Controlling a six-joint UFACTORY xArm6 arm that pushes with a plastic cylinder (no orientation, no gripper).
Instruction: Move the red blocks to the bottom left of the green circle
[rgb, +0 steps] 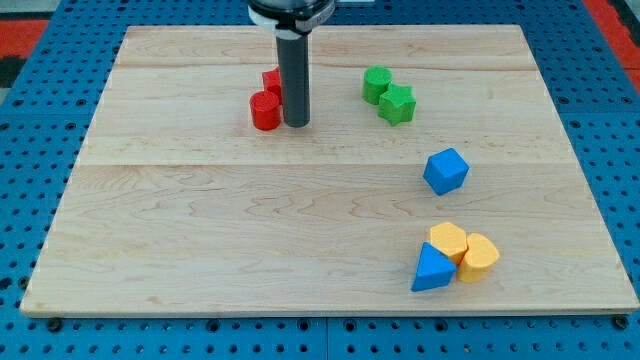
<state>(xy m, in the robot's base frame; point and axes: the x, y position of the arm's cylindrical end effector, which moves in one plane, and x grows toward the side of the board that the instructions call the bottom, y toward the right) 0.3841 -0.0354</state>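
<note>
Camera view has my tip planted on the wooden board, touching the right side of the red cylinder; being a bare rod, it has no jaws to open or close. A second red block, shape unclear, sits just behind, partly hidden by the rod. Two reds, then. Two greens lie to the view's right: a green circle touching a green star. Two blues: a blue cube alone and a blue triangle against two yellow blocks. Bare wood spreads across the view's left and bottom.
</note>
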